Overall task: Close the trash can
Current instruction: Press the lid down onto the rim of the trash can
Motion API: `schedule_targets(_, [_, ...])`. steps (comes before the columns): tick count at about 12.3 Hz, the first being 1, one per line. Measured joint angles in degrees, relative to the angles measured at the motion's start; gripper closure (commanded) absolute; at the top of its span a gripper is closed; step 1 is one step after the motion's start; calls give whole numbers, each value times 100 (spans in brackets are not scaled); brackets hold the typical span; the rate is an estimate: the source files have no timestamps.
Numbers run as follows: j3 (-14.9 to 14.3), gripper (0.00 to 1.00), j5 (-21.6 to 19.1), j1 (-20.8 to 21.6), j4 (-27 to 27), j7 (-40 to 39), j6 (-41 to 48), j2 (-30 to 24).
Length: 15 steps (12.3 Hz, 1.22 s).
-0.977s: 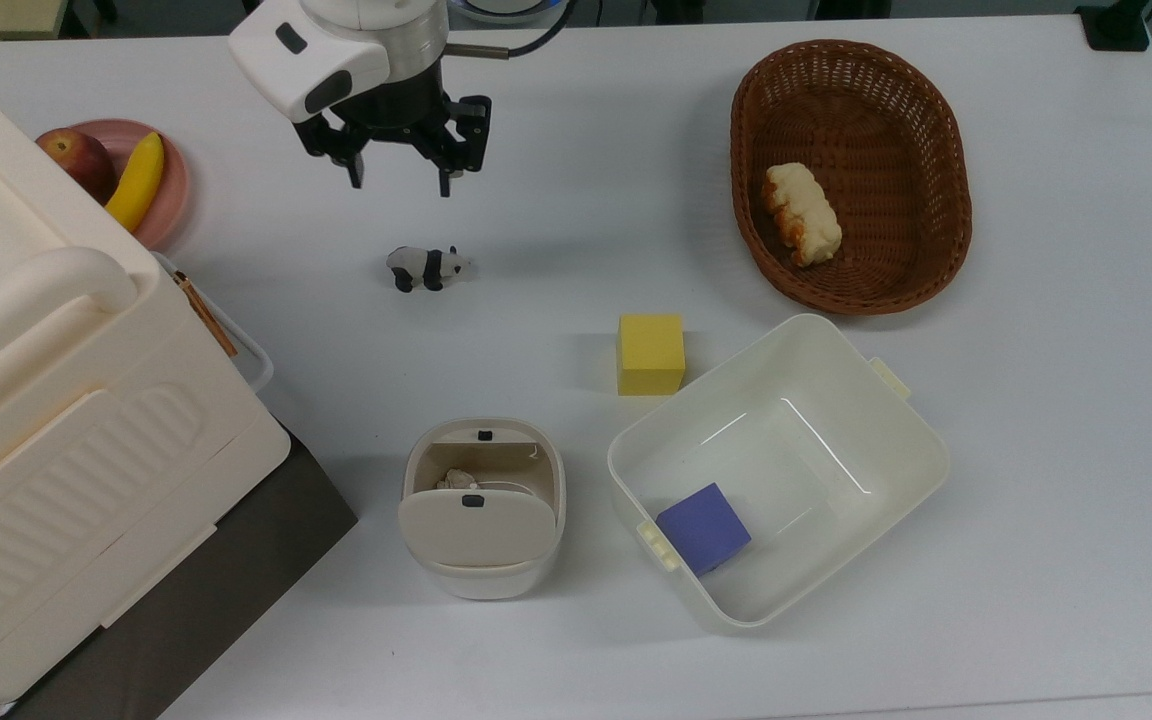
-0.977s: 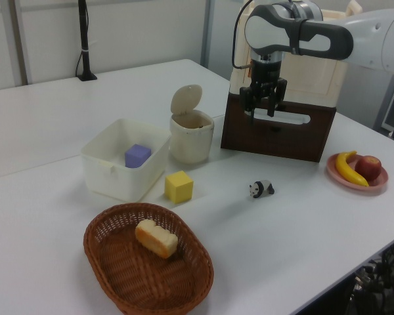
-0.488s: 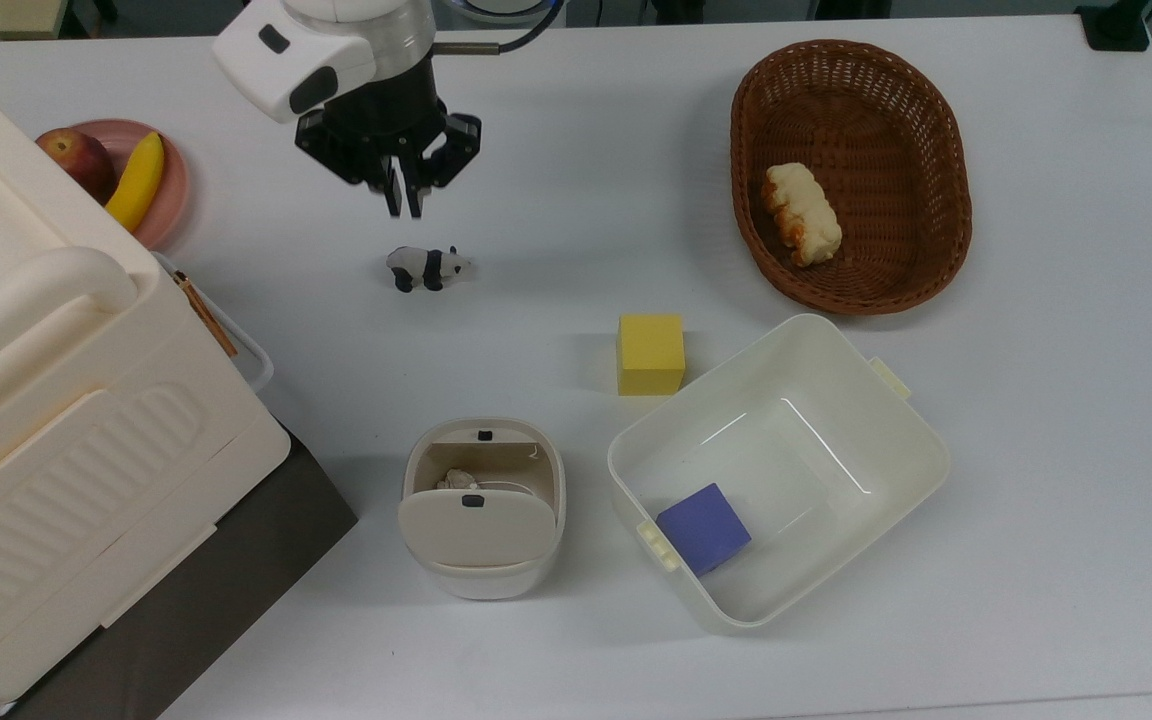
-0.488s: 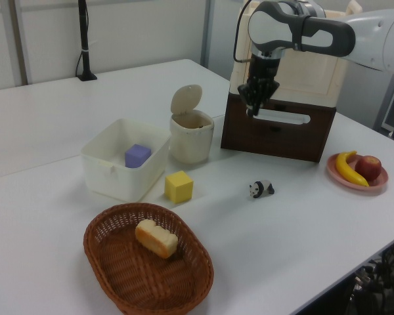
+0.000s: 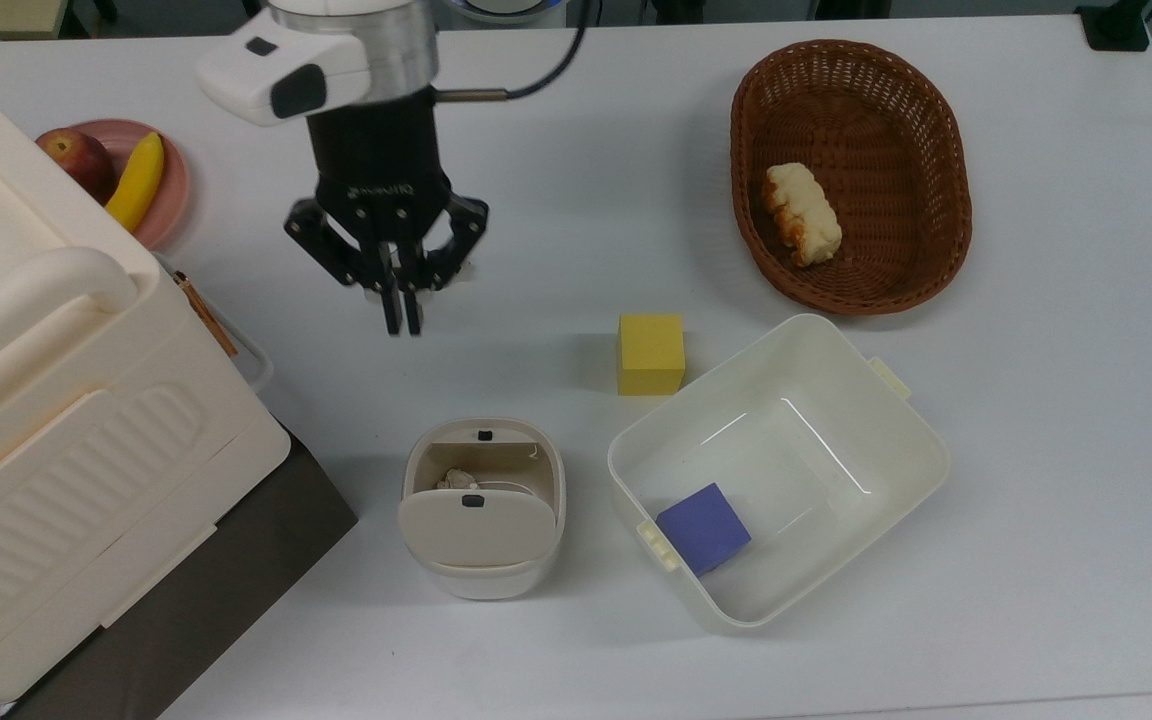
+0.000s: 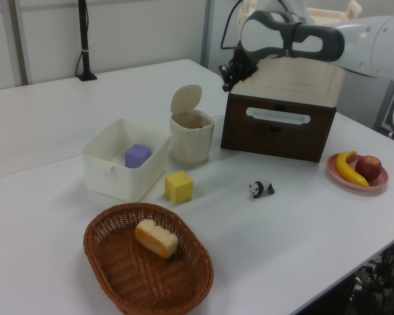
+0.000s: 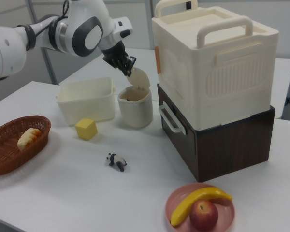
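The trash can (image 5: 481,575) is a small cream-white bin standing near the front of the table, between the storage box and the white tub. Its flap lid (image 5: 476,528) is raised upright, with the black latch showing, and the beige inside holds some crumpled scrap. My gripper (image 5: 401,325) is shut with nothing in it and hangs in the air behind the bin. In the right view the gripper (image 7: 127,69) is just left of the lid (image 7: 141,79), close to its top edge. In the left view the gripper (image 6: 226,79) sits up and right of the lid (image 6: 186,100), apart from it.
A big cream storage box (image 5: 36,400) on a dark base stands at the top view's left. A white tub (image 5: 896,420) holding a purple cube (image 5: 704,527) sits right of the bin. Also on the table: a yellow cube (image 5: 651,353), a toy panda (image 6: 262,189), a wicker basket (image 5: 936,130) and a fruit plate (image 5: 174,190).
The fingers went from open to shut. The arm then swung from the table's back over the panda toward the trash can and its raised lid.
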<state>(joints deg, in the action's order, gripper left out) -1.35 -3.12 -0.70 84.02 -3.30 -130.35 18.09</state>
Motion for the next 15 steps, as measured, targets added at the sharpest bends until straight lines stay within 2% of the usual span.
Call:
schedule_targets(5, [-2, 89, 74, 483, -273, 440, -1919, 669])
schedule_targets(8, [-66, 89, 171, 502, -865, 540, -2224, 1013])
schedule_targets(13, [-259, 89, 181, 503, -1267, 541, -2388, 1627])
schedule_targets(15, [-283, 89, 182, 520, -1314, 622, -2359, 1718])
